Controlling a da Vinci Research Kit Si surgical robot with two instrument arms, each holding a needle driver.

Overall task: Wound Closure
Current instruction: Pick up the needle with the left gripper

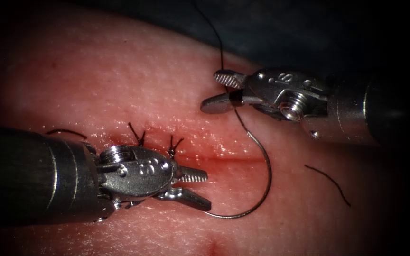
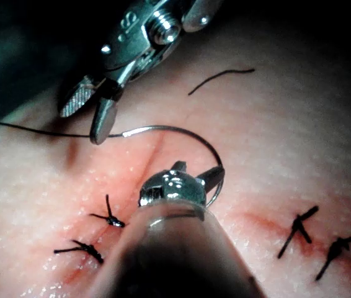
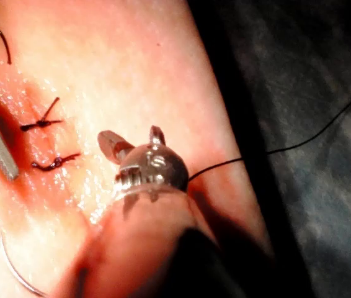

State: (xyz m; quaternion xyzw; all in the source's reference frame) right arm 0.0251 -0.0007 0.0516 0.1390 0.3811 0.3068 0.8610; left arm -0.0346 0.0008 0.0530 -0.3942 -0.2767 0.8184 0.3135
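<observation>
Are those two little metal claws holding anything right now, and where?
Nothing looks gripped. The needle lies on the tissue, its thread end between the open fingers of the right tool, its point beside the left tool, also open.

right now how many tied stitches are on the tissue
4, by the left wrist view: two stitches on one side of the left tool's shaft, two on the other. More may lie hidden under the tools.

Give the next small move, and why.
Probably move the left tool onto the needle's point end: both tools gape, holding nothing; the needle lies loose on the tissue, its thread end between the right tool's jaws, its other end by the left tool.
</observation>
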